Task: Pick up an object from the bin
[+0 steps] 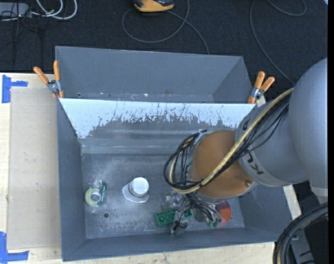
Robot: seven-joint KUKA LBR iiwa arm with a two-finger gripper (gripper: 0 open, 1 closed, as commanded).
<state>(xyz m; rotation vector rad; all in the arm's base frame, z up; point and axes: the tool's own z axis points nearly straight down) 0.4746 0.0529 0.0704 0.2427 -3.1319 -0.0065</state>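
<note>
My gripper (190, 210) is low over the bin's front right area, mostly hidden under the arm's wrist. A small flat green thing (165, 218) lies on the bin floor right beside the gripper's left side, touching or nearly touching it. A red-orange thing (225, 213) peeks out just to the right of the gripper, partly covered by it.
A white round cap-like thing (137, 189) sits on the floor left of the gripper. Farther left lies a small pale green roll (94, 194). The arm and its cables cover the bin's right half.
</note>
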